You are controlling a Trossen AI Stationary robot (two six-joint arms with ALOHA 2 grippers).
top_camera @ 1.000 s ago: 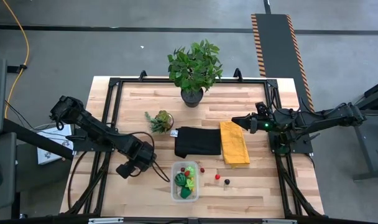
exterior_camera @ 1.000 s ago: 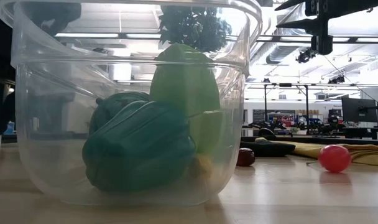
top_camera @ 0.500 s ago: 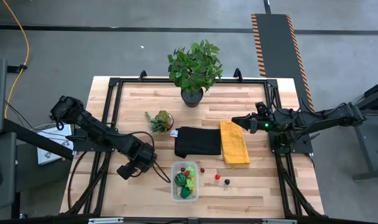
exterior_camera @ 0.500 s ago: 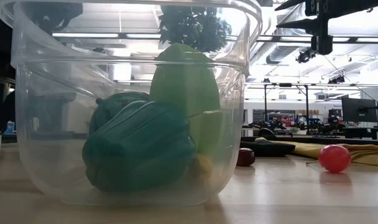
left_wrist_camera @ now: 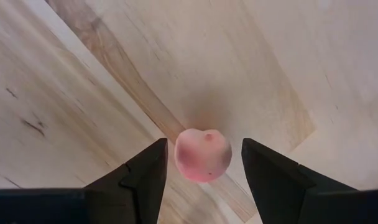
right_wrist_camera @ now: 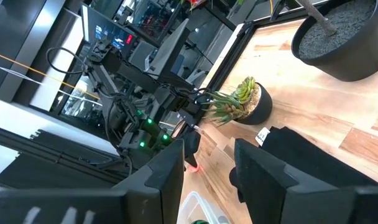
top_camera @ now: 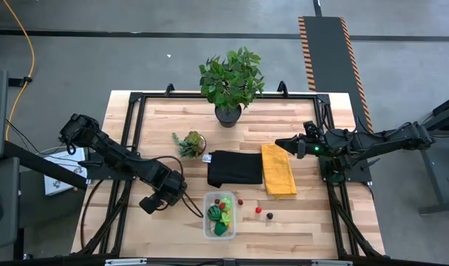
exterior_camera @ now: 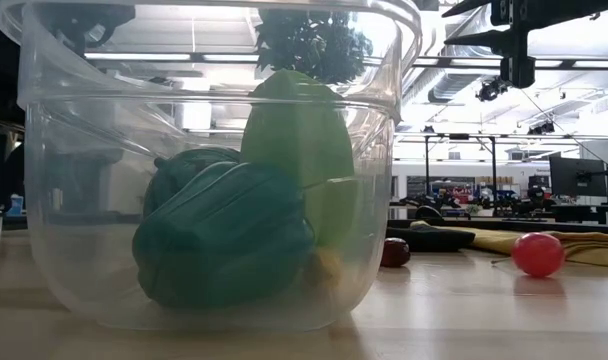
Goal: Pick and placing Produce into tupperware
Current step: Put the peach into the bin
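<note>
Left gripper (left_wrist_camera: pixel 202 163) half open around small pink toy fruit (left_wrist_camera: pixel 202 155) on wooden desk (left_wrist_camera: pixel 83 74); contact unclear. Right gripper (right_wrist_camera: pixel 207 158) parted, empty.

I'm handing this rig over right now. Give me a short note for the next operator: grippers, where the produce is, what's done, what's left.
Left gripper: open, fingers either side of a pink fruit on the table left of the container; grip not confirmed.
Right gripper: waiting over the table's right side by the yellow cloth, holding nothing; fingers apart.
Container: near front edge, already holds green pieces and a red one.
Left: the pink fruit, plus three small pieces on the table to the container's right.
</note>
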